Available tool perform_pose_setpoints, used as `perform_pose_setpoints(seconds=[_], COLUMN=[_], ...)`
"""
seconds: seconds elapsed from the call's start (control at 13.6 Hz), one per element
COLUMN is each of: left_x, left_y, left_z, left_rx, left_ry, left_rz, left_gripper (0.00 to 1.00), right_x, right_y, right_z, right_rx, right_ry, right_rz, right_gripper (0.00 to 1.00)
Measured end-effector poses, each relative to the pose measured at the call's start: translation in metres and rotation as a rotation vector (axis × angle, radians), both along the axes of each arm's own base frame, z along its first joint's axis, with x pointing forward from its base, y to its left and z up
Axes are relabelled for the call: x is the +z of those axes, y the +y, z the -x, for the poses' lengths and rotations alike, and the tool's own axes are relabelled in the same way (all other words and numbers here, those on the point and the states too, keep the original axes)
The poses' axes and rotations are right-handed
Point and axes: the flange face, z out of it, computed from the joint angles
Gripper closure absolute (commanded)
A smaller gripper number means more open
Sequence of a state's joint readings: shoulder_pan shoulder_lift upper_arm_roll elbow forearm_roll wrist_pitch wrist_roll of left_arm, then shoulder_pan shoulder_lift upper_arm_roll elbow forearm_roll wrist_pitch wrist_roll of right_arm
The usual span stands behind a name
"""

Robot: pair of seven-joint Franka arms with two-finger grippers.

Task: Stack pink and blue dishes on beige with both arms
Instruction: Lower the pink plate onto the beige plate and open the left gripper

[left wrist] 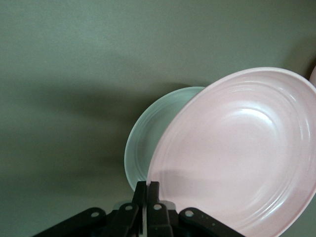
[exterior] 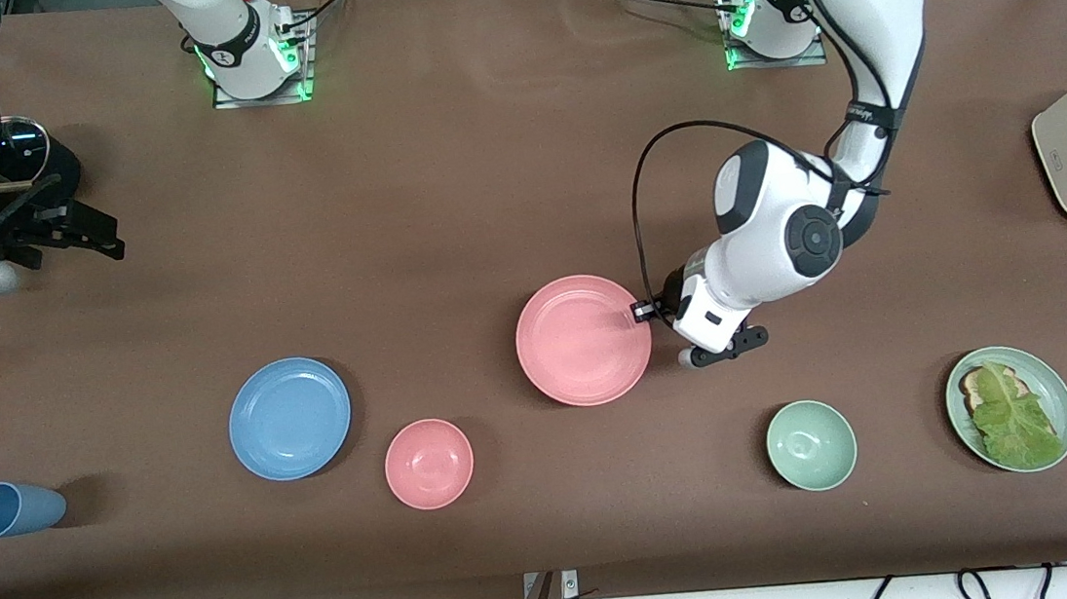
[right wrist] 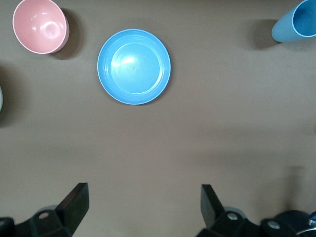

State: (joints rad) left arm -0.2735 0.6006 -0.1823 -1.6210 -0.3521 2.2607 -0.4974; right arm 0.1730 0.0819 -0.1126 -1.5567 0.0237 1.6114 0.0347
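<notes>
Left gripper pinches the pink plate by its rim, tilting it up, likely to carry it. Right gripper waits, fingers spread, over bare worktop; blue plate lies flat near the pink bowl, beige plate partly hidden under the pink one.

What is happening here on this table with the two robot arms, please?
The left hand is shut on the rim of the pink plate, which the left wrist view shows tilted, partly covering a pale plate. The right hand waits open above the table at its arm's end; the blue plate lies untouched. Nearer the front camera sit a pink bowl and a blue cup. The pale plate is the beige one.
</notes>
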Motion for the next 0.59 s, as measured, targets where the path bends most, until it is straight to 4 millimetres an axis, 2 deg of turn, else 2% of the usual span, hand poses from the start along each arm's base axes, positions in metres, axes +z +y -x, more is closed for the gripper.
perform_pose_setpoints(seconds=[0.29,0.59], left_x=[-0.027,-0.035], left_y=[-0.014,-0.011], left_z=[0.004,0.005], left_rx=[-0.04,-0.097], left_ry=[-0.037,-0.063], left_rz=[-0.064,-0.133], left_gripper=[1.0,1.0], right_x=[0.0,0.0], right_y=[0.0,-0.001], right_z=[0.0,0.0], right_rx=[-0.001,-0.002], right_ry=[0.0,0.0], right_rz=[0.0,0.0], right_gripper=[0.0,0.0])
